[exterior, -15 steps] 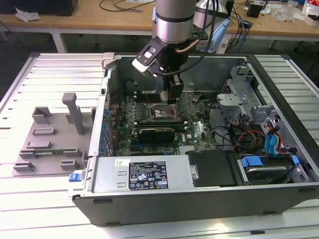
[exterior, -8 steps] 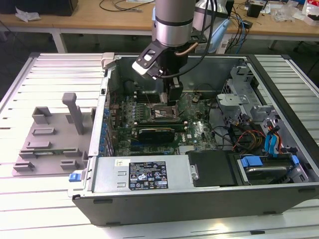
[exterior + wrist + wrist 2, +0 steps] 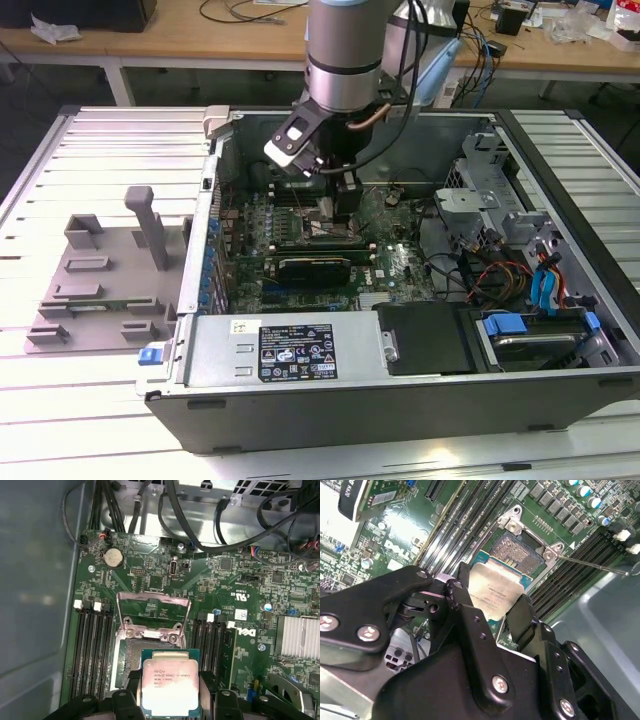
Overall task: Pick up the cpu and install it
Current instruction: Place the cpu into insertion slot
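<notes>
The cpu (image 3: 170, 685), a flat square chip with a silver top and a thin green edge, sits between the black fingers (image 3: 521, 619) of my gripper (image 3: 492, 607). The gripper is shut on it from two opposite sides. In both wrist views the chip hangs over the near part of the open motherboard socket (image 3: 131, 661), whose metal load frame (image 3: 152, 611) is flipped up. The socket's contact field (image 3: 516, 549) shows bare beyond the cpu (image 3: 495, 591). In the exterior view the gripper (image 3: 345, 208) reaches down into the open computer case over the green motherboard (image 3: 395, 255).
Memory slots (image 3: 92, 645) flank the socket on both sides. A lock lever (image 3: 592, 564) sticks out beside the socket. Cables (image 3: 165, 510) run along the case wall. A drive cage (image 3: 490, 190) and power supply (image 3: 290, 350) ring the board. A grey tray (image 3: 100, 285) lies outside the case.
</notes>
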`<state>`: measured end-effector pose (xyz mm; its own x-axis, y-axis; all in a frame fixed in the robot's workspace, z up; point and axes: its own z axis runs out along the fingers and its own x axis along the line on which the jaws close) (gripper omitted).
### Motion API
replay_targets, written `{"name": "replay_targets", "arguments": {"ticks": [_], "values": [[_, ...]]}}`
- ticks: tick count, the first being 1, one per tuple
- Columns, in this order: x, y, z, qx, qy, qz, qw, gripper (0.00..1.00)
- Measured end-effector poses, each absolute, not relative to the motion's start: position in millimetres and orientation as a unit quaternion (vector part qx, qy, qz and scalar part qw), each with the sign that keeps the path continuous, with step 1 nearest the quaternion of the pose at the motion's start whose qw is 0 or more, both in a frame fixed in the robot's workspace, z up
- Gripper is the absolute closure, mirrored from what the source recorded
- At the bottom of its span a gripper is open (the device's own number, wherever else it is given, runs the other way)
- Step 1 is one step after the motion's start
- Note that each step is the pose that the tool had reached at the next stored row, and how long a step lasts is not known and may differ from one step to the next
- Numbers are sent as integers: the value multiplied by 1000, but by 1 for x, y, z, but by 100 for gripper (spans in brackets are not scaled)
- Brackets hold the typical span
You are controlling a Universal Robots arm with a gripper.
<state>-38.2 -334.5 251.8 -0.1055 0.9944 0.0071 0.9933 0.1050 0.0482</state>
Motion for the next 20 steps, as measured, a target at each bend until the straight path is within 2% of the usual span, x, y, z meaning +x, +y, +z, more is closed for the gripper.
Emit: {"name": "replay_targets", "arguments": {"ticks": [5,9,20], "values": [[-39,-334,248,690,724,20,14,45],[-40,-329,243,689,724,25,20,45],[-46,-319,228,689,724,23,21,45]]}}
